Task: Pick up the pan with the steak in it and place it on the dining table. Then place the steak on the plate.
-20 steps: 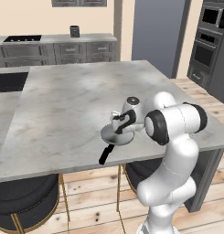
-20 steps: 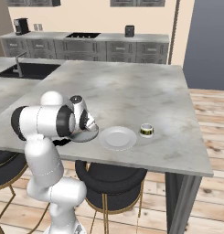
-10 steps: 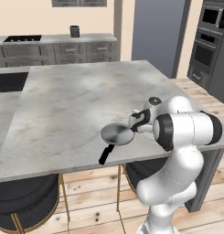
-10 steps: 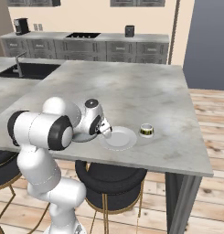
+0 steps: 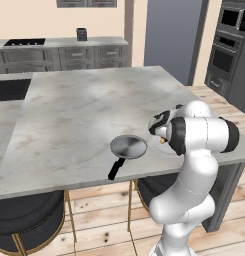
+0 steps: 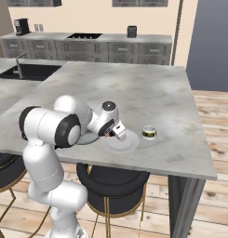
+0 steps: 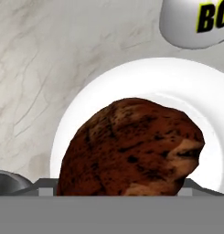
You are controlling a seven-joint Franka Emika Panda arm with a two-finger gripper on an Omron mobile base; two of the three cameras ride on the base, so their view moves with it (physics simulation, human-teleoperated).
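The grey pan (image 5: 128, 147) lies empty on the dining table (image 5: 84, 110), its black handle pointing toward the near edge. Just right of it my gripper (image 6: 113, 132) hangs over the pale plate (image 6: 124, 142), shut on the steak (image 7: 131, 146). In the hand view the dark reddish-brown steak looms large between the fingers, with the white plate (image 7: 145, 77) right under it and the pan's rim (image 7: 8, 180) at the lower left. From the left base view the arm hides most of the plate.
A small green-banded cup (image 6: 149, 132) stands just right of the plate, near the table's front right corner. Dark round stools (image 5: 26, 215) sit under the near edge. Kitchen counters (image 6: 87, 46) line the far wall.
The gripper has swung right from above the pan to above the plate, carrying the steak. The pan has stayed in place and now lies uncovered.
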